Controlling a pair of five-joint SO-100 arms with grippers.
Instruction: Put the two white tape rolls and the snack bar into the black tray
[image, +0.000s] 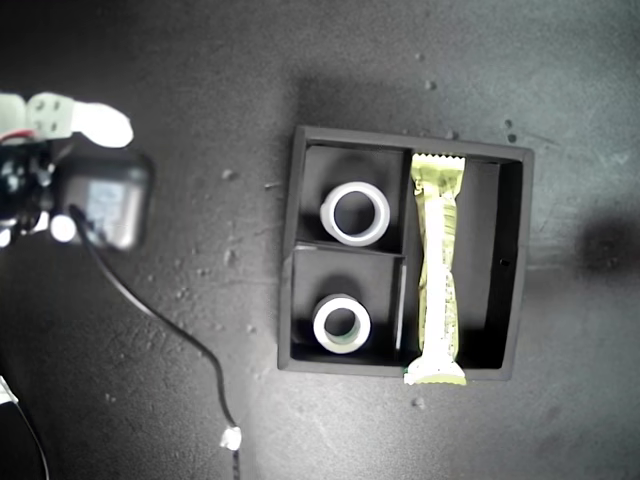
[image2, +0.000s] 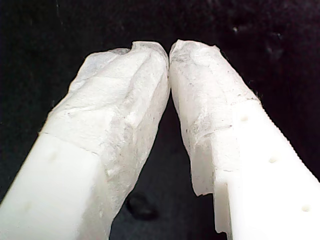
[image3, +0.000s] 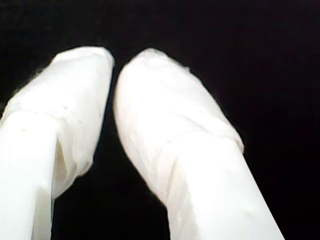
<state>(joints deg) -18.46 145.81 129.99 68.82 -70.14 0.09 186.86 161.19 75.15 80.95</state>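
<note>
The black tray (image: 289, 250) sits right of centre in the exterior view. One white tape roll (image: 355, 213) lies in its upper small compartment and another white tape roll (image: 341, 324) in the lower small one. The snack bar (image: 437, 270) lies lengthwise in the long compartment, its lower end resting over the tray's wall. My first gripper (image2: 169, 50) is shut with its padded tips touching and nothing between them. My second gripper (image3: 114, 60) is shut too, over bare black surface. Neither wrist view shows the tray.
An arm (image: 60, 120) with a dark body shows at the exterior view's left edge, well away from the tray; which arm it is cannot be told. A black cable (image: 170, 330) runs from it toward the bottom edge. Small crumbs dot the black tabletop.
</note>
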